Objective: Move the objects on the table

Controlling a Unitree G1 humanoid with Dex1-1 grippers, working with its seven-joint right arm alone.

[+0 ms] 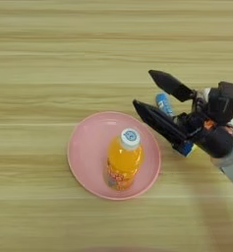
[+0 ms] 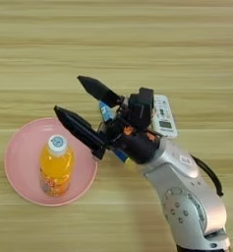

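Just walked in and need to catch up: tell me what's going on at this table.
The robot's right pincer hangs open over the table, just right of the pink plate, holding nothing. The orange-juice bottle stands on the plate, apart from the fingers. The blue tube lies on the table below the raised pincer, and a white remote sits beyond the wrist. The Rubik's cube is mostly hidden under the arm.
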